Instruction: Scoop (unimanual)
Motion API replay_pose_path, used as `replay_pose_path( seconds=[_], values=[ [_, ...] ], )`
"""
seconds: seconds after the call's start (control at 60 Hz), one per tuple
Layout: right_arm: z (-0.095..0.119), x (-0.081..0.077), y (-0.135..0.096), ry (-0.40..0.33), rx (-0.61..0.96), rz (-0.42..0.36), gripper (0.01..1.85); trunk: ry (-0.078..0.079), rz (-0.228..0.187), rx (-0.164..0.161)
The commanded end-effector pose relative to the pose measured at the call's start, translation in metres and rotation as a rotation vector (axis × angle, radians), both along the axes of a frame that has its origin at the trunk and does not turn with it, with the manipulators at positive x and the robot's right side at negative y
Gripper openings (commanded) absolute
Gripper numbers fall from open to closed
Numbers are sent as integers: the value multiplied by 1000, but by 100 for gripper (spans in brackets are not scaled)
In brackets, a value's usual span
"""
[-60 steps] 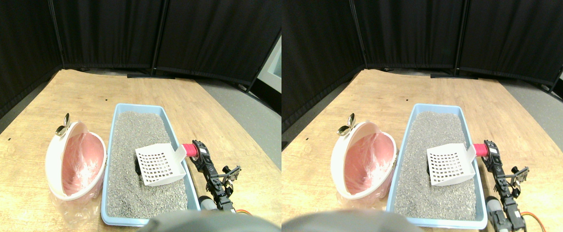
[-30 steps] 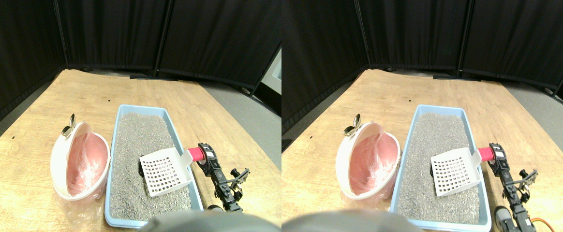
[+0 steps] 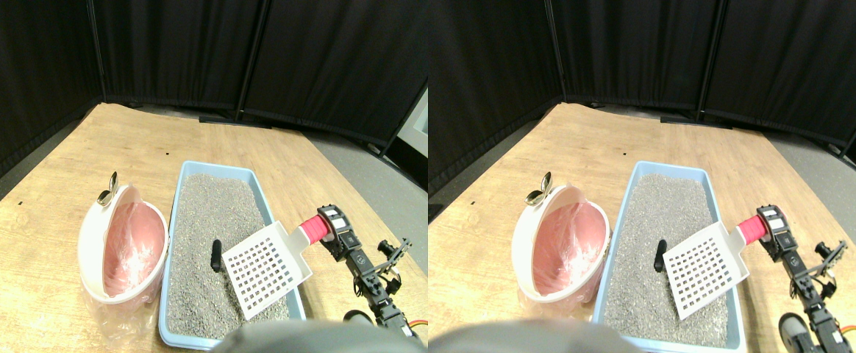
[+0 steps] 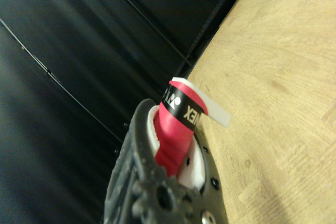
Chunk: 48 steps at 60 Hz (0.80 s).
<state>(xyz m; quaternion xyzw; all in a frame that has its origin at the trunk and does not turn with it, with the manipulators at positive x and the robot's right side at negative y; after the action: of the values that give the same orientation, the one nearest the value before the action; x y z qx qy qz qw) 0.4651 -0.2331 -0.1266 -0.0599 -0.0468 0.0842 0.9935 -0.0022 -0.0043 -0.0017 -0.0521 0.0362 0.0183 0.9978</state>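
Observation:
A white slotted scoop [image 3: 266, 268] hangs tilted over the near right part of the blue litter tray [image 3: 175, 220], which is filled with grey litter. My right gripper [image 3: 331, 225] is shut on the scoop's red-wrapped handle [image 3: 315, 226] just outside the tray's right rim. A small dark lump [image 3: 216, 255] lies on the litter just left of the scoop head. The scoop's grid looks empty. In the wrist view the red handle [image 4: 176, 129] sits clamped in the dark jaw frame, with the wooden table top beyond.
A white bin with a pink liner [image 3: 123, 250] lies tipped beside the tray's left wall, with a metal clip [image 3: 108, 193] on its far rim. Wooden table top surrounds both. Black curtains [image 3: 178, 44] close off the back.
The scoop has risen off the litter and swung right and towards me, tilting steeper. The dark lump it covered now shows. The camera has shifted slightly.

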Motion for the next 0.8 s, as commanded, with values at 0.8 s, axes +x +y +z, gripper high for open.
replay_pose_path(
  seconds=[0.8],
  values=[
    [56,58,5,-87,-255,-14,6,40,125,-96]
  ],
)
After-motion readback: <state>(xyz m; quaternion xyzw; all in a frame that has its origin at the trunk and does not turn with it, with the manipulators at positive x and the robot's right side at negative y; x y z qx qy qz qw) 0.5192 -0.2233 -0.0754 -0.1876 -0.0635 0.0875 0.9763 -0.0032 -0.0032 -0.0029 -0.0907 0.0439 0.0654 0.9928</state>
